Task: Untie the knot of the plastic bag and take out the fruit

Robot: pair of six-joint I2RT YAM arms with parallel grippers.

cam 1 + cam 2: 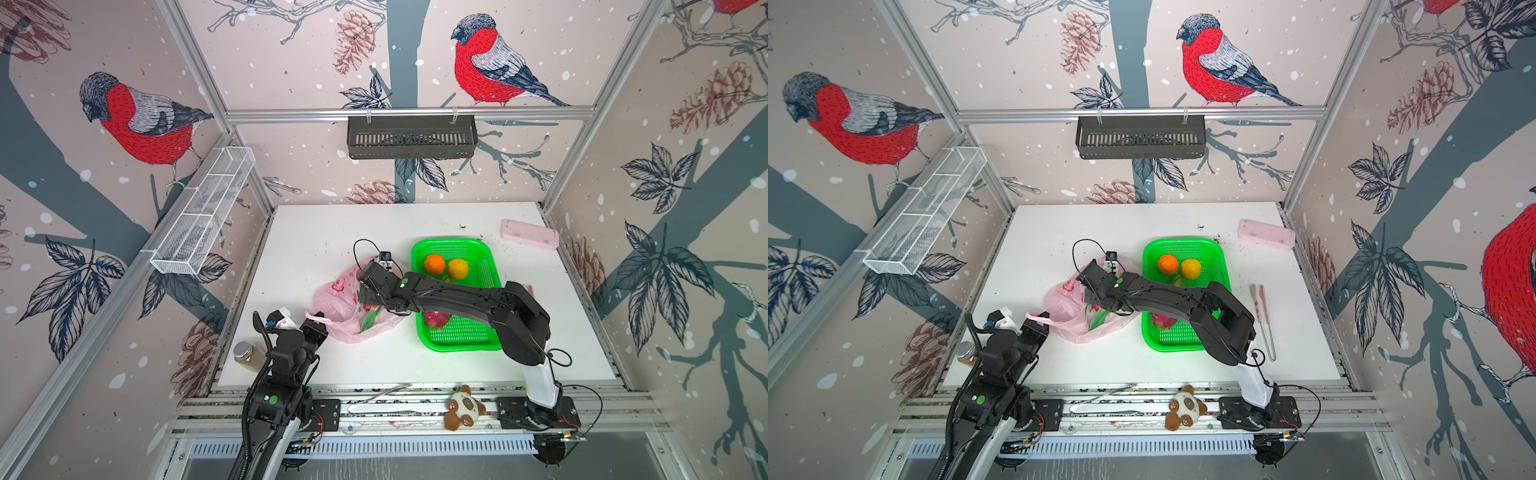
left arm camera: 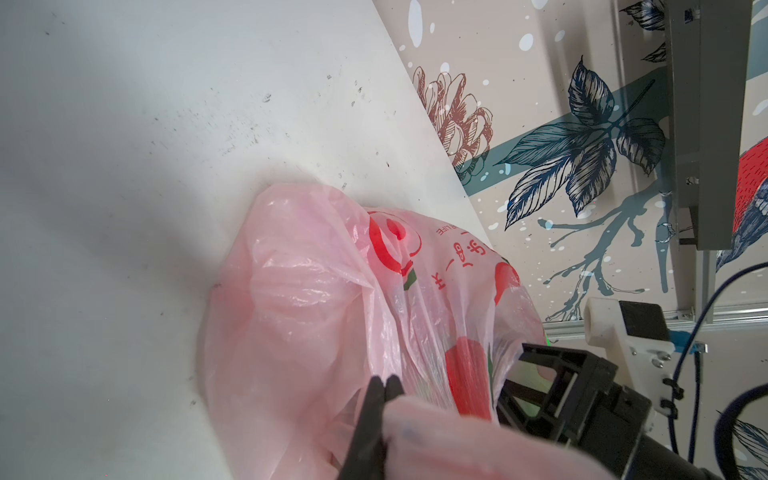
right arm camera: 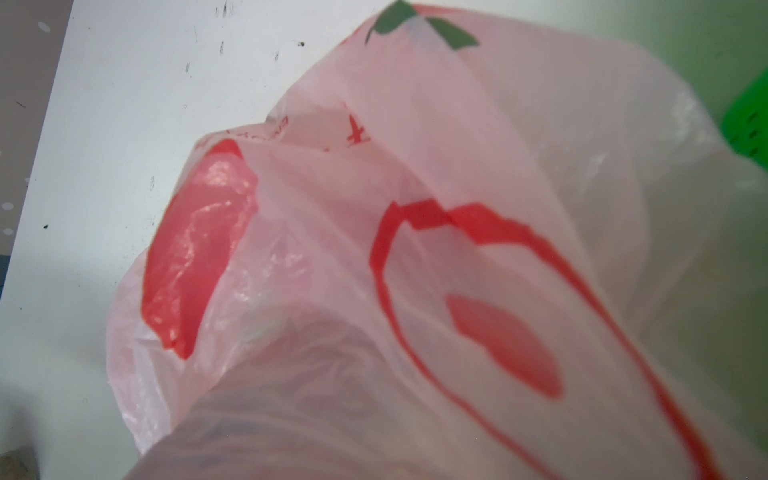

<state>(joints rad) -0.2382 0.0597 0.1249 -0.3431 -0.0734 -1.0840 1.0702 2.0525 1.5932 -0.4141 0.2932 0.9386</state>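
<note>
The thin translucent pink plastic bag (image 1: 338, 299) lies on the white table (image 1: 311, 232) beside the green plastic basket (image 1: 457, 242) holding two round orange citrus (image 1: 434, 264). The left gripper (image 1: 316, 322) is pinched on its handle (image 1: 322, 319); the right gripper (image 1: 363, 293) stands with jaws apart at its mouth.

The plastic bag (image 2: 316, 291) bears red "LIFE"; its other characters are unreadable.

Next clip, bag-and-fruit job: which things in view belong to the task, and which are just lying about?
Job: plastic bag, left claw shut on its handle, right claw open at its mouth, dragon fruit inside, green basket holding two oranges and another dragon fruit.
Lying about: pink block, jar, plush toy, black wall basket, white mesh rack.
</note>
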